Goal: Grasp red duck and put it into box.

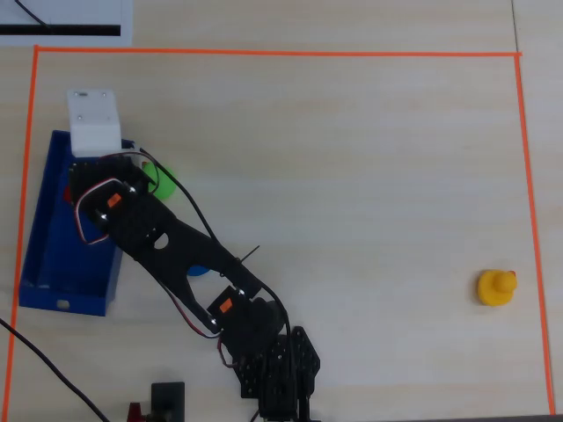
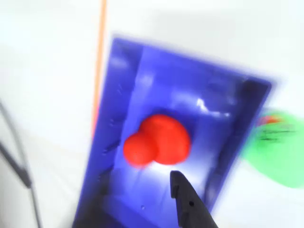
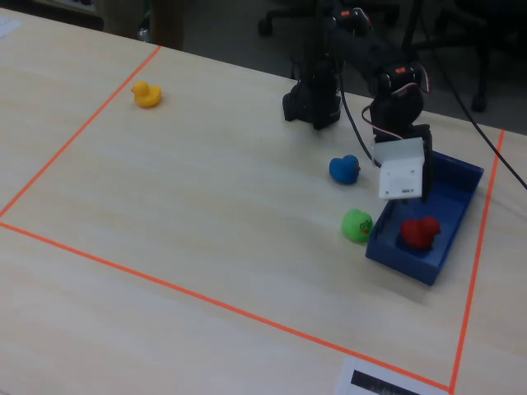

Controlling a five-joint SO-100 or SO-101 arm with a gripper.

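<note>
I see a green duck [image 3: 357, 225] just beside the jaws, a blue duck [image 3: 344, 169] near them, and a yellow duck [image 3: 146, 94] well apart across the orange-taped worktop [image 3: 206, 197].

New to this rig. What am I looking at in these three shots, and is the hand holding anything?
It is a small black robot arm bolted to a pale wooden table, working inside an orange tape border.

The overhead view looks straight down. The fixed view looks across the table from the far side. The wrist view rides on the arm and looks down past one dark finger.

On the table: a blue box with the red duck lying inside it, a green duck just outside its wall, a blue duck nearby, and a yellow duck far off.

The hand hovers above the box. The red duck lies clear of the finger, so nothing looks held; how far the hand is open cannot be read.
</note>
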